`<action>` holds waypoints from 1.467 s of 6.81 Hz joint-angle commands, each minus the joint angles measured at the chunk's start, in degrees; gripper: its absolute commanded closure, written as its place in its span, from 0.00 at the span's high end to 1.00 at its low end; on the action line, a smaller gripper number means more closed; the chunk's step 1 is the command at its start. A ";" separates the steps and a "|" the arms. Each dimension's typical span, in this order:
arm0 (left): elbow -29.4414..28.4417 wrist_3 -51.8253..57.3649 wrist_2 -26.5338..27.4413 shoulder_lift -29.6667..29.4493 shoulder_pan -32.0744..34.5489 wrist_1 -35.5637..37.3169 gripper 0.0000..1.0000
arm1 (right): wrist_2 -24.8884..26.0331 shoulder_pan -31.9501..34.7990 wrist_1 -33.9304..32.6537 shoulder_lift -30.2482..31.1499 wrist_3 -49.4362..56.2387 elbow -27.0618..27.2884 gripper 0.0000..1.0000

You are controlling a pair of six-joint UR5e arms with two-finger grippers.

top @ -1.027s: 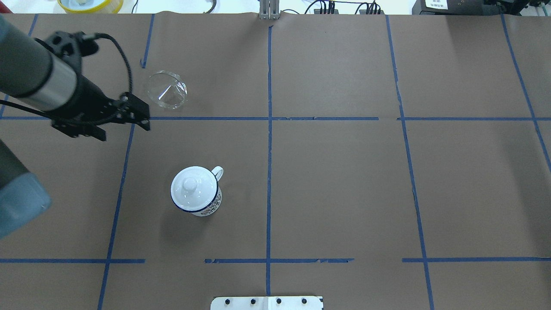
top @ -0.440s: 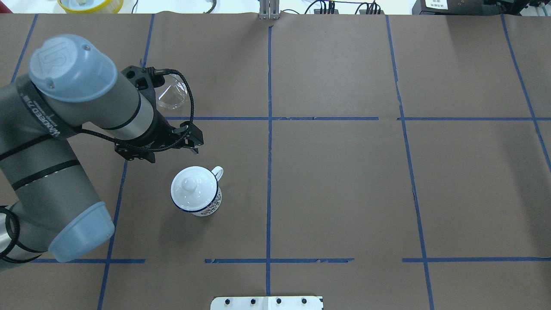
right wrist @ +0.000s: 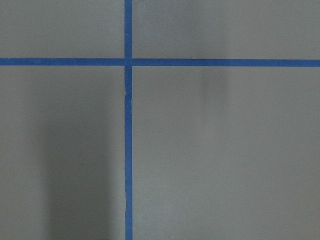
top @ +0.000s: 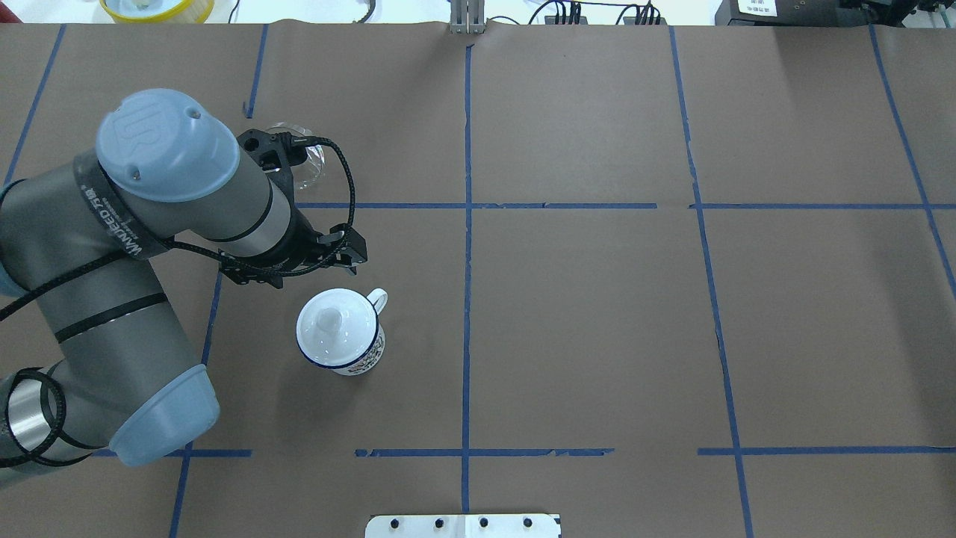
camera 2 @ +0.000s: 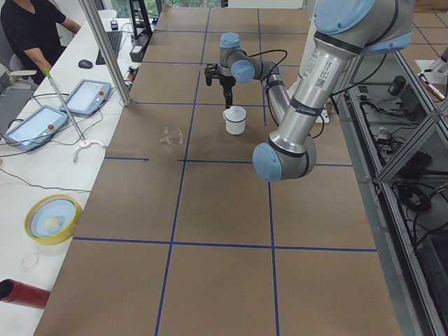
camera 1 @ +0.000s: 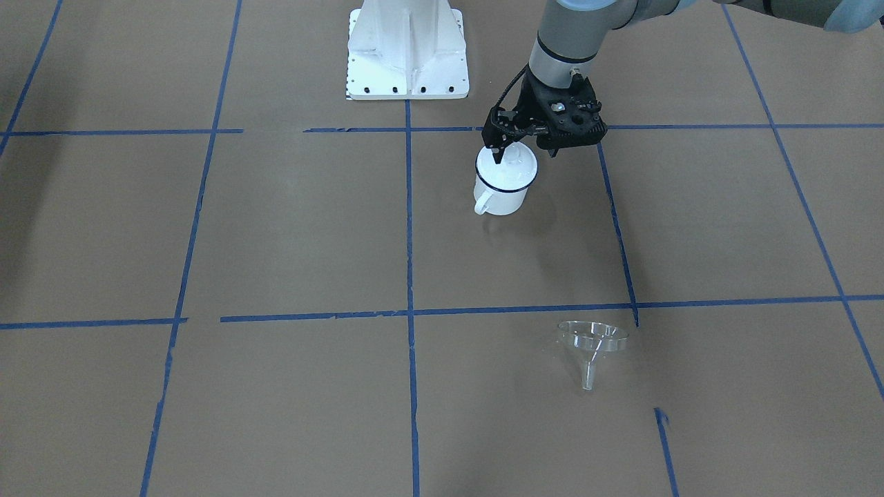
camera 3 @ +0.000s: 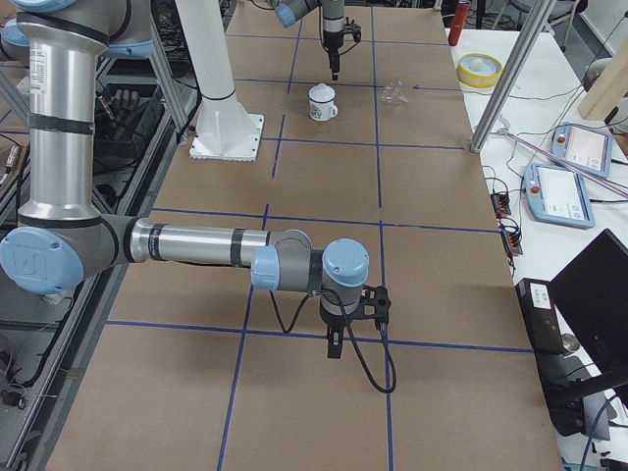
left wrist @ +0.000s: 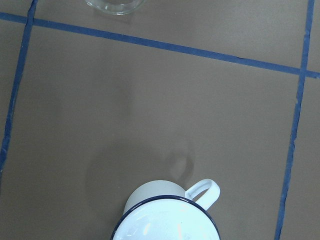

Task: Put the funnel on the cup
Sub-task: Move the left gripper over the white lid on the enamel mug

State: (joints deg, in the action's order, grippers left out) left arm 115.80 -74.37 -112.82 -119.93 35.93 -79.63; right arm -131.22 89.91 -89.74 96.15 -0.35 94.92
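The cup [top: 364, 356] is a white enamel mug with a dark blue rim, standing left of the table's middle. A white knobbed lid [top: 327, 323] sits on it. It also shows in the front view [camera 1: 503, 192] and at the bottom of the left wrist view [left wrist: 152, 192]. The clear funnel [camera 1: 592, 341] lies on the paper farther from the robot, partly hidden by the wrist in the overhead view [top: 312, 158]. My left gripper [camera 1: 498, 156] is open and empty, just above the lid's edge. My right gripper [camera 3: 334, 349] hovers far off over bare paper; I cannot tell its state.
The robot's white base plate [camera 1: 407, 55] stands at the near table edge. A yellow-rimmed bowl [top: 157, 7] sits beyond the far edge. Metal poles [camera 2: 105, 52] and operator tablets [camera 2: 87, 96] line the far side. Blue tape lines cross the brown paper.
My left arm has swung in from the left, carrying the gripper right and toward the mug. The wrist now covers part of the funnel in the overhead view. Mug and funnel have not moved.
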 commanded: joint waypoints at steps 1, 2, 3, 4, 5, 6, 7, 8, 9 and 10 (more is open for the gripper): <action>-0.30 0.10 0.49 0.30 -2.42 -0.17 1.00 | 0.00 0.00 0.00 0.00 0.00 0.00 1.00; -0.40 -0.24 3.72 0.31 -4.62 -0.17 1.00 | 0.00 0.00 0.00 0.00 0.00 0.00 1.00; -1.09 -0.42 4.79 0.31 -5.42 -0.08 1.00 | 0.00 0.00 0.00 0.00 0.00 0.00 1.00; -1.10 -0.42 4.89 0.31 -5.52 -0.08 1.00 | 0.00 0.00 0.00 0.00 0.00 0.00 1.00; -1.19 -0.42 4.98 0.48 -5.60 -0.17 0.99 | 0.00 0.00 0.00 0.00 0.00 0.00 1.00; -1.10 -0.42 4.98 0.66 -5.60 -0.08 0.86 | 0.00 0.00 0.00 0.00 0.00 0.00 1.00; -1.80 -0.34 4.98 0.75 -5.60 -0.08 0.75 | 0.00 0.00 0.00 0.00 0.00 -0.09 1.00; -1.54 -0.34 4.98 0.75 -5.60 -0.08 0.67 | 0.00 0.00 0.00 0.00 0.00 0.00 1.00; -1.28 -0.34 4.81 0.66 -5.52 -0.08 0.63 | 0.00 0.00 0.00 0.00 0.00 0.00 1.00; -1.01 -0.34 4.80 0.66 -5.52 -0.08 0.63 | 0.00 0.00 0.00 0.00 0.00 0.00 1.00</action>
State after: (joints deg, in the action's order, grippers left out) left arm 114.51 -74.71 -107.97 -119.24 30.38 -79.72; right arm -131.22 89.91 -89.74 96.15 -0.35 94.91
